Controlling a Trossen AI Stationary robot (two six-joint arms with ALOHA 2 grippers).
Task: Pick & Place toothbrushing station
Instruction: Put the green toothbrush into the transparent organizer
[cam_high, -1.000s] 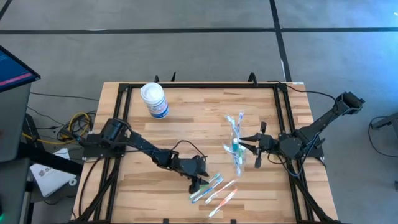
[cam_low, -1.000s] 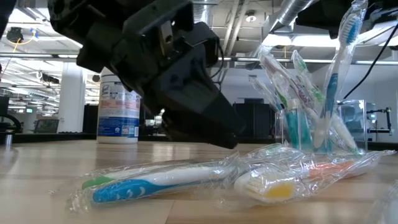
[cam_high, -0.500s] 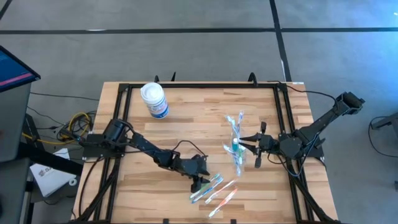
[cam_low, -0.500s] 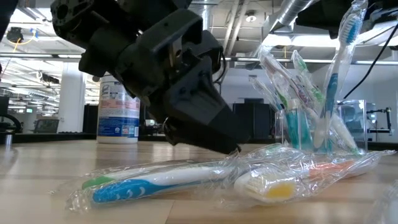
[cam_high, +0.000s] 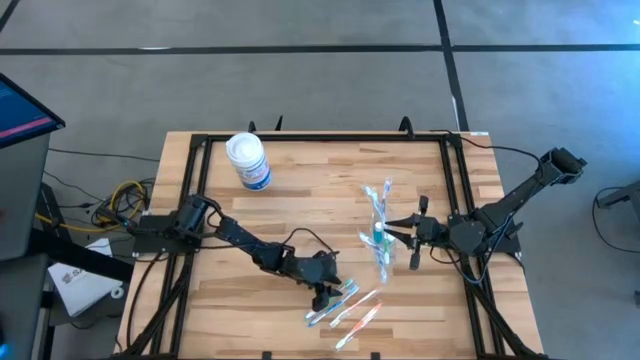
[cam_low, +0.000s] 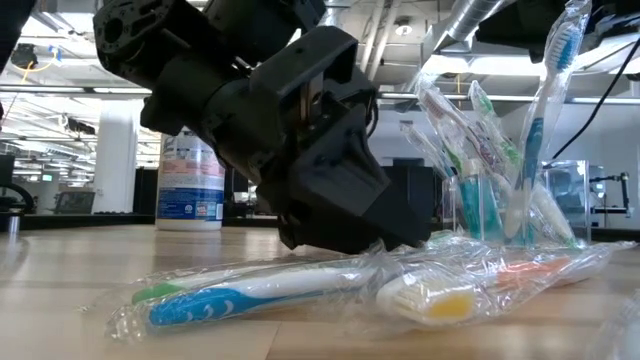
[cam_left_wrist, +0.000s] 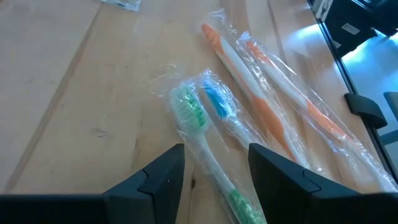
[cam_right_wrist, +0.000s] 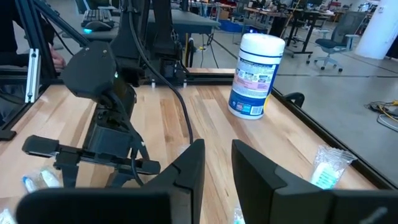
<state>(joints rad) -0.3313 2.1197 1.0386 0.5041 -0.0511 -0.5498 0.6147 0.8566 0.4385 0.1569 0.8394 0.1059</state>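
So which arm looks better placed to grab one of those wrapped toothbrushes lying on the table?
The left. Its gripper hangs open right over the green toothbrush, which lies between its fingers. The right gripper waits beside the cup.

Wood table (cam_high: 300, 200): white canister (cam_high: 248, 161), clear cup (cam_high: 379, 240), wrapped toothbrushes (cam_high: 345, 305).

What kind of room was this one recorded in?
Probably a robotics lab or open workshop: exposed ceiling ducts, rows of desks and office chairs beyond the butcher-block table, and a bare concrete floor.
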